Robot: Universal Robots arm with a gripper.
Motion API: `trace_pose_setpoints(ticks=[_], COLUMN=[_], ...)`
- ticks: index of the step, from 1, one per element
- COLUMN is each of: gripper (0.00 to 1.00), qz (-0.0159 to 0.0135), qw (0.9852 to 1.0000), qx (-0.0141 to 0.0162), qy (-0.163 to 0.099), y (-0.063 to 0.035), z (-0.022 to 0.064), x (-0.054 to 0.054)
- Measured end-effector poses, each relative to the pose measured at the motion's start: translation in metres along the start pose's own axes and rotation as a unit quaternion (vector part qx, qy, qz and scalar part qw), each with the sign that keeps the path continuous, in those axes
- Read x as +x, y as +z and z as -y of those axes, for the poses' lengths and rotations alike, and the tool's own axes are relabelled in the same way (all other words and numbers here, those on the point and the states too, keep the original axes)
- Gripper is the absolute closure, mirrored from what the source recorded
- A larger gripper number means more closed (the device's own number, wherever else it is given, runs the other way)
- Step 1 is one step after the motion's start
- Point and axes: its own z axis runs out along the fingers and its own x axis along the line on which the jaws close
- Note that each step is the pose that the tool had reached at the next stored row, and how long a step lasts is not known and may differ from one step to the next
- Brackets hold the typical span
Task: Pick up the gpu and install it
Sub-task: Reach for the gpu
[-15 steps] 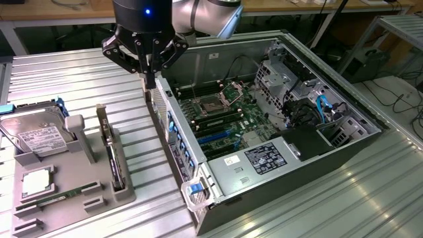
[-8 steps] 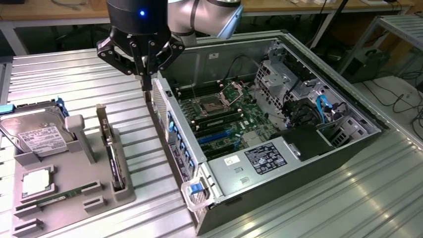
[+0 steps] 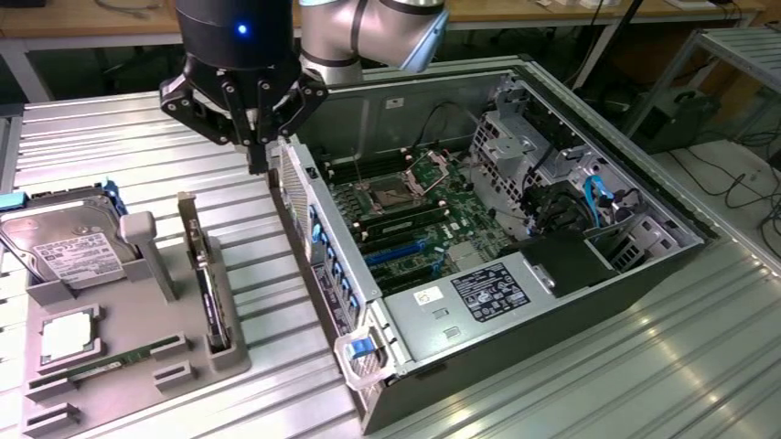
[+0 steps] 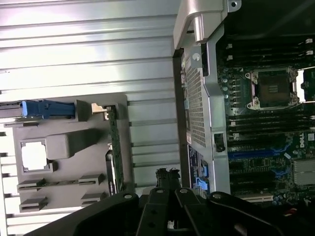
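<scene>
The gpu (image 3: 205, 283) stands on edge in a slot of the grey holder tray (image 3: 146, 302) at the exterior view's left, its silver bracket at the far end. From the wrist it appears as a thin green edge, the gpu (image 4: 113, 142). My gripper (image 3: 258, 163) hangs shut above the metal table, between the tray and the rear wall of the open computer case (image 3: 320, 247). Nothing is between its fingers. It is beyond the card's far end and apart from it. In the wrist view the gripper (image 4: 167, 181) points down at the table strip beside the case.
The tray also holds a silver hard drive (image 3: 61, 249), a square processor (image 3: 68, 334) and a narrow RAM stick (image 3: 116, 361). Inside the case lie the motherboard (image 3: 409, 224) with an open processor socket (image 4: 273, 88), blue slots (image 4: 256, 155) and cables.
</scene>
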Motion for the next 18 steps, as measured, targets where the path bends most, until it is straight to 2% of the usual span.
trace_pose_setpoints(ticks=[7, 18], gripper=[0.89, 0.89], qz=[-0.0002, -0.0004], qw=[1.0, 1.0], qx=[-0.001, -0.0021], qy=[-0.002, -0.005], y=[-0.0008, -0.0014], z=[0.0047, 0.0067], x=[0.022, 0.047])
